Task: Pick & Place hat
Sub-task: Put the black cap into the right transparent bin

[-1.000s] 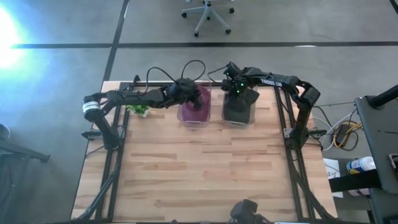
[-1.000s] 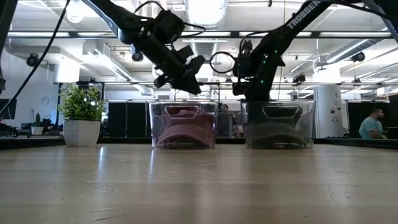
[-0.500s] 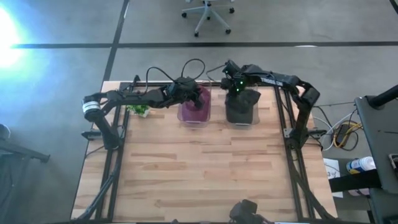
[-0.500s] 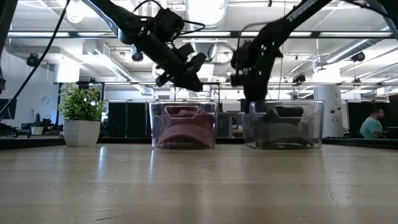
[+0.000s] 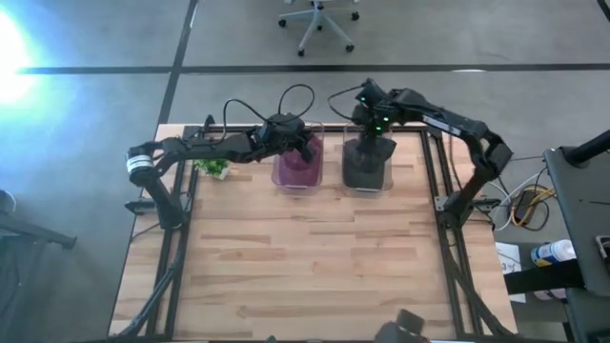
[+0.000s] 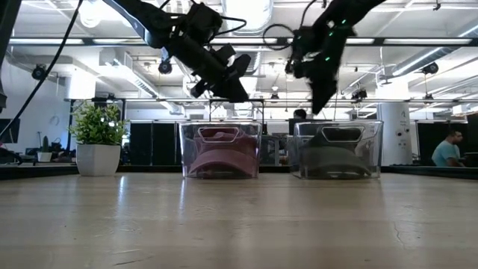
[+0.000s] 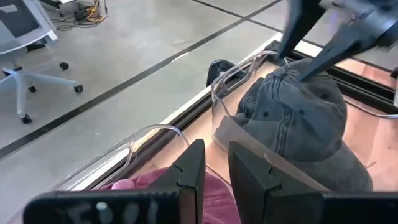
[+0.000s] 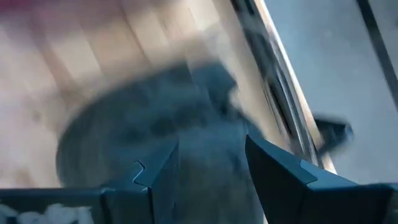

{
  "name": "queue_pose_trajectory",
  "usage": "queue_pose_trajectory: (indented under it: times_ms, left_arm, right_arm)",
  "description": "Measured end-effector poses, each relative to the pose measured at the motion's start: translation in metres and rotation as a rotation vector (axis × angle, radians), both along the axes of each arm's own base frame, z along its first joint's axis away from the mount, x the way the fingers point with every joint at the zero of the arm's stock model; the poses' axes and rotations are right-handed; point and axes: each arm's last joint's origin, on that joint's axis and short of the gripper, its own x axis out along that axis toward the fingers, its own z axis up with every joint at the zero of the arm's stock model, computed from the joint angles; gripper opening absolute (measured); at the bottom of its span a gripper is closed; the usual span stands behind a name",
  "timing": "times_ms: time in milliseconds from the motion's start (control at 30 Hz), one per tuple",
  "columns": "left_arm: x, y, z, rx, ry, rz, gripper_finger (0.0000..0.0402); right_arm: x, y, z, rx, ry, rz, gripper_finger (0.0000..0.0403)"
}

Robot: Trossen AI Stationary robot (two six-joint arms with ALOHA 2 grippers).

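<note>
Two clear bins stand side by side at the table's far edge. The left bin (image 5: 297, 164) (image 6: 221, 149) holds a pink hat (image 7: 155, 186). The right bin (image 5: 367, 164) (image 6: 336, 149) holds a grey hat (image 7: 298, 118) (image 8: 137, 124), which rests on its brim on the bin floor. My left gripper (image 5: 307, 148) (image 6: 237, 93) (image 7: 216, 177) hangs above the pink bin, slanting down, with a narrow gap between its fingers and nothing in them. My right gripper (image 5: 374, 133) (image 6: 320, 104) (image 8: 211, 168) is open, points down just above the grey hat's crown and holds nothing.
A small green plant in a white pot (image 6: 97, 142) (image 5: 212, 168) stands at the far left corner. The near wooden part of the table (image 5: 305, 267) is bare. An office chair (image 5: 319, 19) stands beyond the table, and a person (image 6: 448, 149) is in the room far right.
My right gripper has risen out of the grey bin and drawn slightly toward the far edge, and it now stands above the rim. The grey bin jogged a little sideways and back. The grey hat stays in its bin.
</note>
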Motion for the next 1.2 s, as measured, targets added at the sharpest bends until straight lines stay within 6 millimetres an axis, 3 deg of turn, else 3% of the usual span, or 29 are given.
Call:
queue_pose_trajectory:
  times_ms: [100,300,500,633,967,1200]
  left_arm:
    - [0.000,0.000,0.000,-0.001,-0.001,-0.006,0.0064]
    - [0.000,0.000,0.000,-0.001,-0.001,-0.007,0.0064]
    - [0.000,0.000,0.000,-0.003,-0.002,-0.011,0.0064]
    - [0.000,-0.001,0.000,-0.004,-0.002,-0.014,0.0064]
    - [0.000,-0.001,0.000,-0.005,-0.002,-0.014,0.0064]
    - [0.000,-0.001,0.000,-0.005,-0.001,-0.014,0.0064]
  right_arm:
    - [-0.021,0.015,0.008,0.000,0.087,-0.025,0.0179]
    - [-0.052,0.038,-0.001,-0.003,0.180,-0.056,0.0178]
    - [-0.064,0.046,-0.030,0.017,0.276,-0.055,0.0178]
    - [-0.063,0.043,-0.046,-0.017,0.289,-0.040,0.0178]
    - [-0.045,0.026,-0.056,-0.115,0.212,0.031,0.0178]
    - [-0.038,0.014,-0.096,-0.008,0.298,0.053,0.0178]
